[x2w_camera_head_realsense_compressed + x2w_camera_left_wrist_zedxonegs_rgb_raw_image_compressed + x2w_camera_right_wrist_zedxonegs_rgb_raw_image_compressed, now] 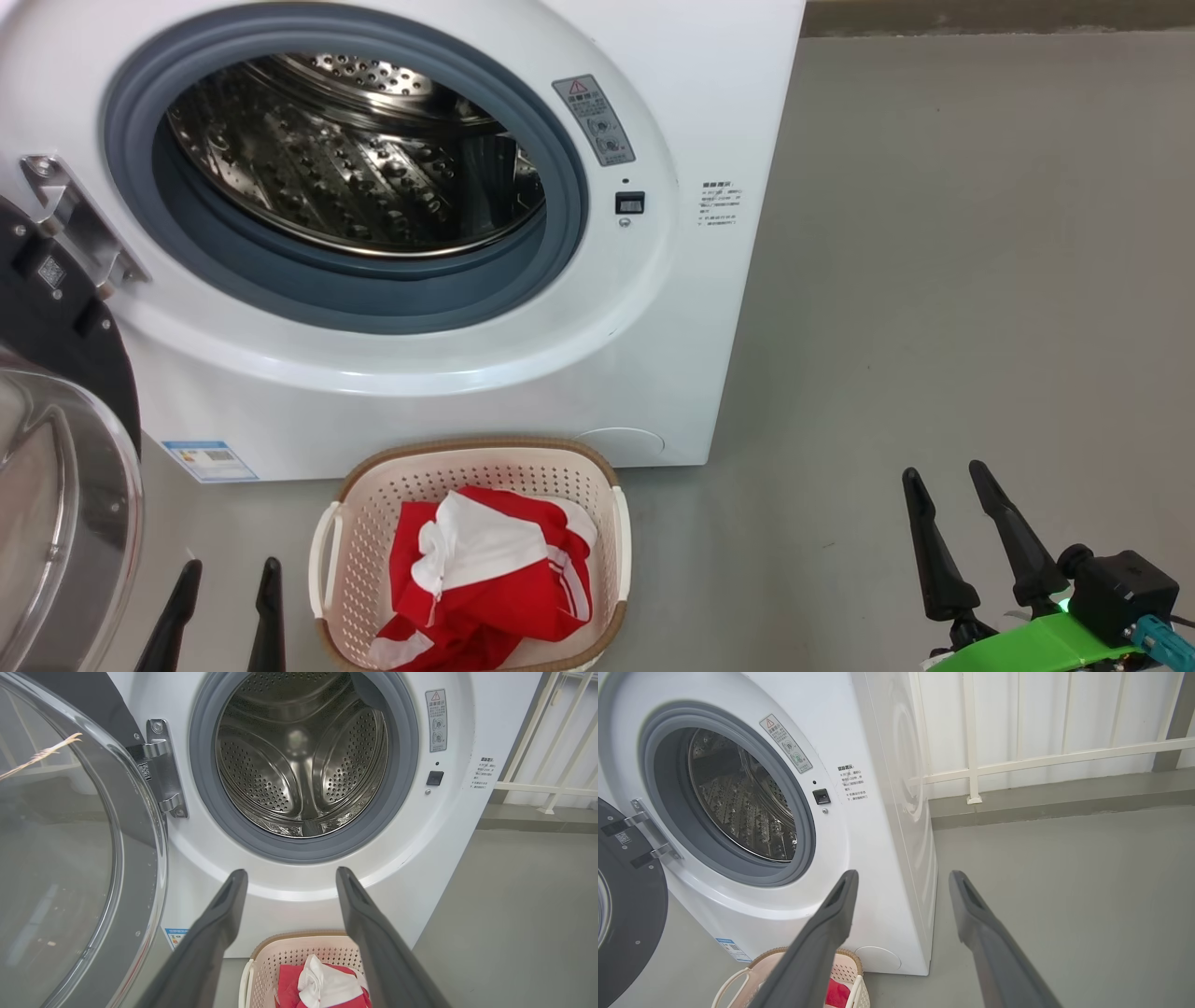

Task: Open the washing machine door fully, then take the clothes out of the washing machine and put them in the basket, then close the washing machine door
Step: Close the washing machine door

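Clothes (485,569) in red and white lie heaped in the basket (476,453) just before the washing machine (653,373), whose door (56,345) hangs wide open. The left gripper (231,564) and right gripper (945,469) hover, fingers apart.

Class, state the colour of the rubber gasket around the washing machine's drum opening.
Grey. The gasket shows best in the left wrist view.

The right gripper (944,471) has two long, tapering matte-black fingers (934,551) set in a bright green mount (1036,646), beside a boxy black camera module (1120,586) and a teal connector (1156,638). The left gripper (232,564) has matching dark fingers.
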Tool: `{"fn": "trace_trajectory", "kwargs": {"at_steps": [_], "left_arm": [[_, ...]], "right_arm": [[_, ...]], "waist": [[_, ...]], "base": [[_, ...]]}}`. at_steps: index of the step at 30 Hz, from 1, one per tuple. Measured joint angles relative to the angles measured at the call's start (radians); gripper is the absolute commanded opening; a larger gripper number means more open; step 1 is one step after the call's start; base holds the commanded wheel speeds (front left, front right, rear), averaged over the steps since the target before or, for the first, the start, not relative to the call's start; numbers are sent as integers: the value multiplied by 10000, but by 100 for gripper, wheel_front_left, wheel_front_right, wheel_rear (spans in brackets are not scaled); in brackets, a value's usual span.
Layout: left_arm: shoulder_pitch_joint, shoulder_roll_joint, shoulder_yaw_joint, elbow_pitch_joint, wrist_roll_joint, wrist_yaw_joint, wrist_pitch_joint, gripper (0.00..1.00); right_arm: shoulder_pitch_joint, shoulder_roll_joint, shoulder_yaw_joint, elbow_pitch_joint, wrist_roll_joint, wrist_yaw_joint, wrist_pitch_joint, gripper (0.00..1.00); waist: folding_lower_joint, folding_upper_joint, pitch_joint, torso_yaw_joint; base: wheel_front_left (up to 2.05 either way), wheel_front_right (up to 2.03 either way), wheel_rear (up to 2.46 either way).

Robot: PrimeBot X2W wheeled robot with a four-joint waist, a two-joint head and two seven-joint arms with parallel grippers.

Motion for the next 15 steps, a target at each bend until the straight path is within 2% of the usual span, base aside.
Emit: {"fn": "trace_trajectory", "kwargs": {"at_steps": [8,15], "left_arm": [[-7,2,-2,10,4,0,0,100],[-25,2,-8,67,4,0,0,100]], "right_arm": [[-3,6,-2,2,0,0,0,100],[-7,13,-2,4,0,0,0,100]], "waist": [[0,0,-2,1],[1,0,29,19]], "base": [[-15,15,0],[-104,104,0]]}}
